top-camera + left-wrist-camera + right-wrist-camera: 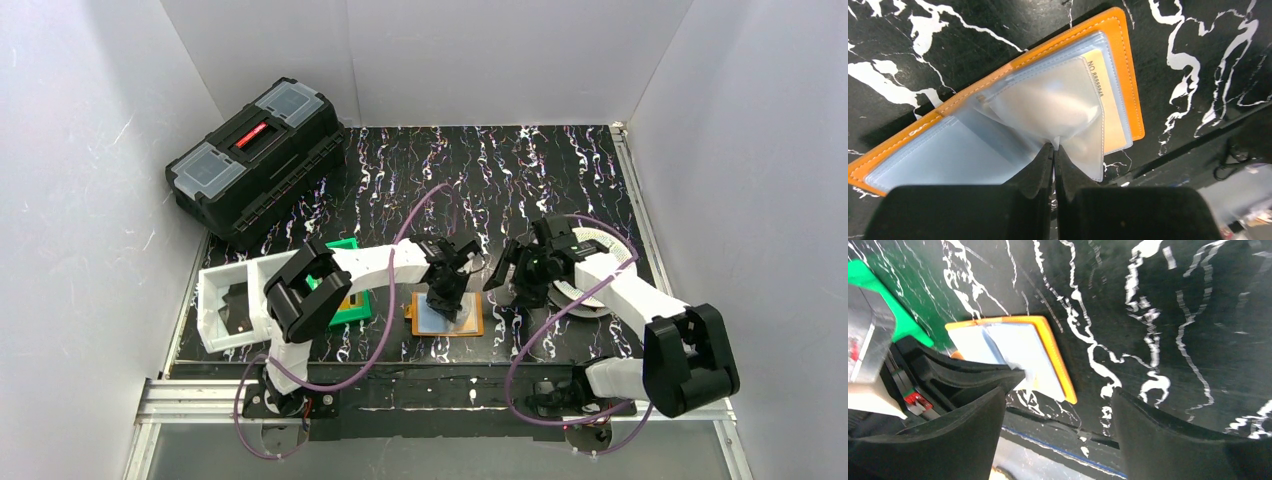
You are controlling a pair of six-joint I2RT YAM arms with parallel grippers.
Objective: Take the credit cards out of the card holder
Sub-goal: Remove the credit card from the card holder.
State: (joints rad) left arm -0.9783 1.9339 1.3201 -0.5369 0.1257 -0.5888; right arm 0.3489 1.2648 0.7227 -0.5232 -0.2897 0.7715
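Observation:
The orange card holder (470,326) lies open on the black marbled table near the front edge. In the left wrist view its clear pockets (948,160) face up, and a gold credit card (1112,117) sits inside the right-hand pocket. My left gripper (1054,146) is shut on a clear pocket leaf (1048,102) and lifts it off the holder; in the top view it (447,298) stands over the holder. My right gripper (1059,390) is open and empty, just right of the holder (1048,347), above the table (515,285).
A green bin (345,300) and a white tray (215,285) with a dark flat item stand left of the holder. A black toolbox (255,160) is at the back left. A white patterned disc (605,262) lies under the right arm. The table's front edge is close.

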